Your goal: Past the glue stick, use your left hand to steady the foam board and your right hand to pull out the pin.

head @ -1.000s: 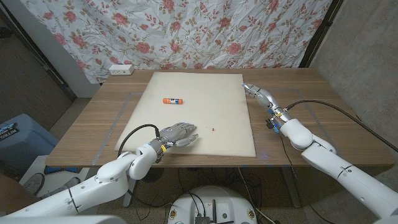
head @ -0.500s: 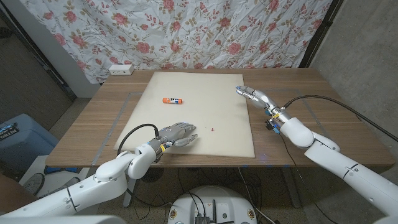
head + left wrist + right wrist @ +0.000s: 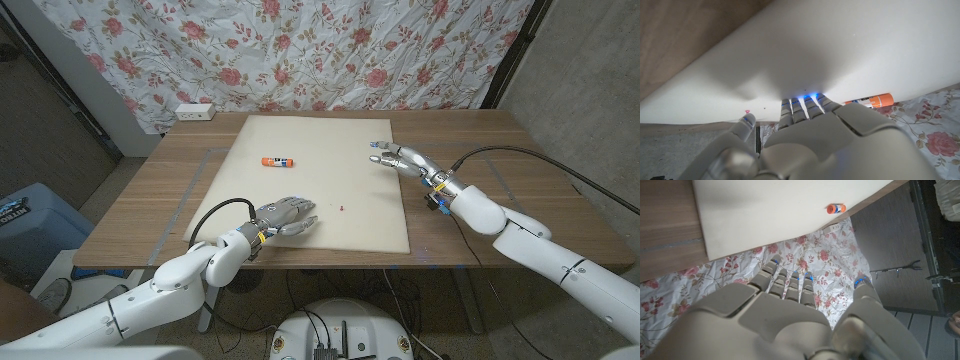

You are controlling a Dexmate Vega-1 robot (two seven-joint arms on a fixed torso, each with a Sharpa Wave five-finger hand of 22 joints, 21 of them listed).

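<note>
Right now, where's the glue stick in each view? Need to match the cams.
Head view: glue stick lies on the foam board's far left part.
Left wrist view: glue stick beyond the left hand, at the board's edge.
Right wrist view: glue stick by the board's corner.
Shared landmark: the floral curtain.

Orange glue stick, white foam board

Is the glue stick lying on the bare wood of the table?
No, the glue stick lies on the white foam board.
</note>
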